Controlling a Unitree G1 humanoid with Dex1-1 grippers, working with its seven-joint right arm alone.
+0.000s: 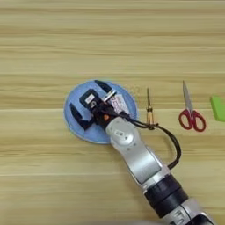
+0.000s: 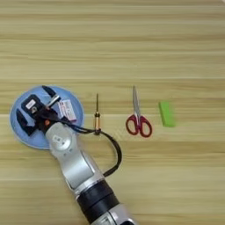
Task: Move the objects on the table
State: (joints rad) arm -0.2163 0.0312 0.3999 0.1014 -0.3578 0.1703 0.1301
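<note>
Open hand (image 1: 90, 105) over plate (image 1: 74, 125); box (image 1: 119, 104) at rim.

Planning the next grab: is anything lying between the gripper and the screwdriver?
Yes, the small box lies between them. The gripper hangs open over the blue plate, with the small box on the plate's right side. The screwdriver lies just right of the plate; the arm's black cable crosses its handle.

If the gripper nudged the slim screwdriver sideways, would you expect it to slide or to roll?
Probably roll: the screwdriver looks round and slim, lying flat on the smooth table. It seems light, so a small push may send it toward the scissors. The arm's black cable crosses its handle end and might drag it.
</note>
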